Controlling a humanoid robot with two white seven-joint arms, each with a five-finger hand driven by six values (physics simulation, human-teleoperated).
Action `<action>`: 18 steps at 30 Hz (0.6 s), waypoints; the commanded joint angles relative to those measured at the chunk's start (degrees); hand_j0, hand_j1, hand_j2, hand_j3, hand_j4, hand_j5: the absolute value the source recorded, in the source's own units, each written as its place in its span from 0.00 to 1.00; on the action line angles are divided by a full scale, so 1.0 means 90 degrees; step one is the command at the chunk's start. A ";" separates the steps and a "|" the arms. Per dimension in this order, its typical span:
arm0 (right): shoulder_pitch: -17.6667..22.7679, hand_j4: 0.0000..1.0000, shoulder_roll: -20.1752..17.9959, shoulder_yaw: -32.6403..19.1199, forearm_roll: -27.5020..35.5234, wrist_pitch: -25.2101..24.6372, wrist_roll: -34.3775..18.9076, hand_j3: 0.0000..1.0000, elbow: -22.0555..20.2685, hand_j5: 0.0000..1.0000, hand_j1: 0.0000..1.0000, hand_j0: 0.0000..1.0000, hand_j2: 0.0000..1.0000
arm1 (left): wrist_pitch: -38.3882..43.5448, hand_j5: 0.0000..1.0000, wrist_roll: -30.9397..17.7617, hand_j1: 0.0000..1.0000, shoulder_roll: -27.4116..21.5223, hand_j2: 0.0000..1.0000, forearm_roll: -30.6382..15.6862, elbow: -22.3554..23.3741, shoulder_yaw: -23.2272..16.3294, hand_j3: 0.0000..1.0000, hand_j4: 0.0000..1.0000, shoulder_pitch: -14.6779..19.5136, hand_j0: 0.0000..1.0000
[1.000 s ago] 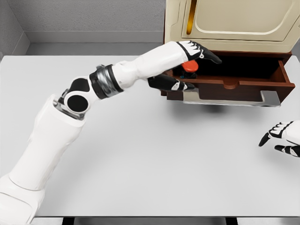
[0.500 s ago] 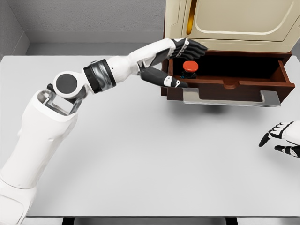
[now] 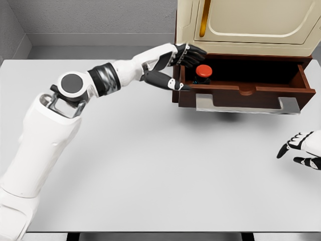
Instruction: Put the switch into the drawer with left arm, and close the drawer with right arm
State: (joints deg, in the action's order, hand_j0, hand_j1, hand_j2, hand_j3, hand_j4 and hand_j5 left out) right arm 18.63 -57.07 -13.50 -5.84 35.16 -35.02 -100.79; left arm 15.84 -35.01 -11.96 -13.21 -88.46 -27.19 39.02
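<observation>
Grey and broad, the table (image 3: 150, 165) carries all we see, and we place everything against the drawer (image 3: 251, 89). That drawer is dark brown wood, pulled open from the base of a cream cabinet (image 3: 246, 22) at the table's far edge, with a pale metal handle (image 3: 246, 104) along its front. Our left hand (image 3: 175, 68) hangs just beside the drawer's left end, fingers spread and holding nothing. Our right hand (image 3: 303, 149) rests on the table well in front of the drawer's right end, fingers loosely parted, empty. The switch (image 3: 203, 72), red-capped, sits inside the drawer at its left end.
</observation>
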 commanded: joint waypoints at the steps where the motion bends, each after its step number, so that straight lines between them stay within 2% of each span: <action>1: -0.0010 0.57 -0.0007 -0.0004 0.0044 -0.0018 0.0002 0.57 -0.0002 0.57 0.57 0.57 0.57 | 0.0075 0.81 0.0001 0.81 0.0069 0.81 0.0032 0.0054 -0.0036 0.81 0.81 0.0000 0.81; 7: 0.0000 0.57 -0.0007 -0.0004 0.0044 -0.0018 0.0002 0.57 -0.0002 0.57 0.57 0.57 0.57 | 0.0300 0.81 0.0001 0.81 0.0303 0.81 0.0071 0.0044 -0.0124 0.81 0.81 0.0010 0.81; 13: 0.0000 0.57 -0.0007 -0.0014 0.0044 -0.0018 0.0002 0.57 -0.0002 0.57 0.57 0.57 0.57 | 0.0251 0.81 0.0001 0.81 0.0869 0.81 0.0560 0.0141 -0.0211 0.81 0.81 0.0029 0.81; 18: 0.0000 0.57 -0.0007 -0.0004 0.0044 -0.0018 0.0002 0.57 -0.0002 0.57 0.57 0.57 0.57 | 0.0222 0.81 0.0001 0.81 0.1299 0.81 0.0569 0.0141 -0.0231 0.81 0.81 0.0195 0.81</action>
State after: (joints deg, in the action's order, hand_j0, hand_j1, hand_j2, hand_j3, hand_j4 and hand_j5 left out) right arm 18.63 -57.06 -13.58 -5.84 35.16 -35.02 -100.79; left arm 17.95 -35.01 -1.81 -8.12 -87.15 -29.16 40.87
